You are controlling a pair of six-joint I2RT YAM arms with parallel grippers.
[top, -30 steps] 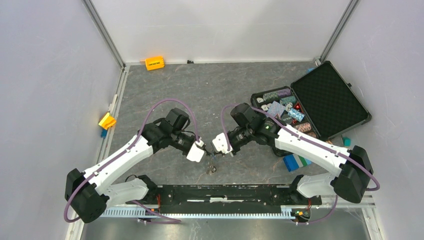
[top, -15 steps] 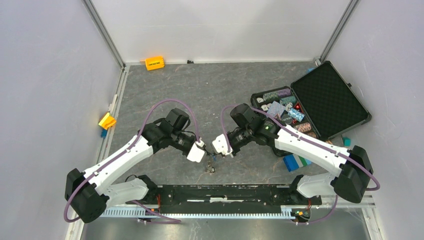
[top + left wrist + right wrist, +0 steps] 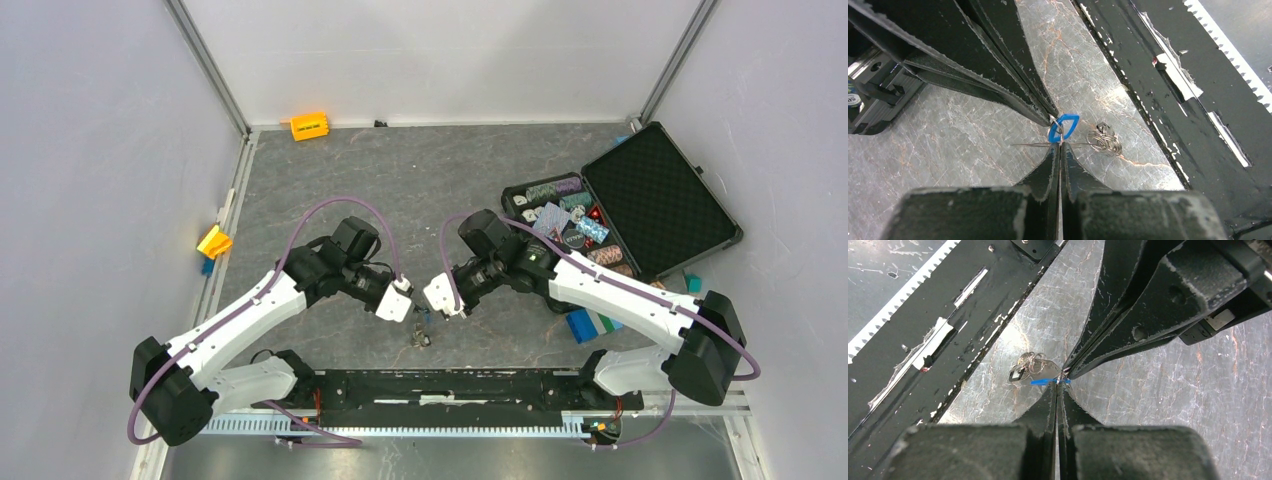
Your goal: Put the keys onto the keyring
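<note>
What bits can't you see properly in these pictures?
Top view: the small blue plastic loop is too tiny, hanging between the left gripper and right gripper.
Left wrist view: the shut jaws cover the bit of wire each gripper pinches.
Right wrist view: the loop shows edge-on, just a thin line.
Top view: the silver tangle of metal rings is too small and blurry to tell its pieces apart.

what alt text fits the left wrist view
Two shut black claws meet tip to tip, the left claw from below and right claw from above, both pinching thin silver wire with a small bright blue loop hanging at it. A tangle of silver wire rings lies beside it.
</note>
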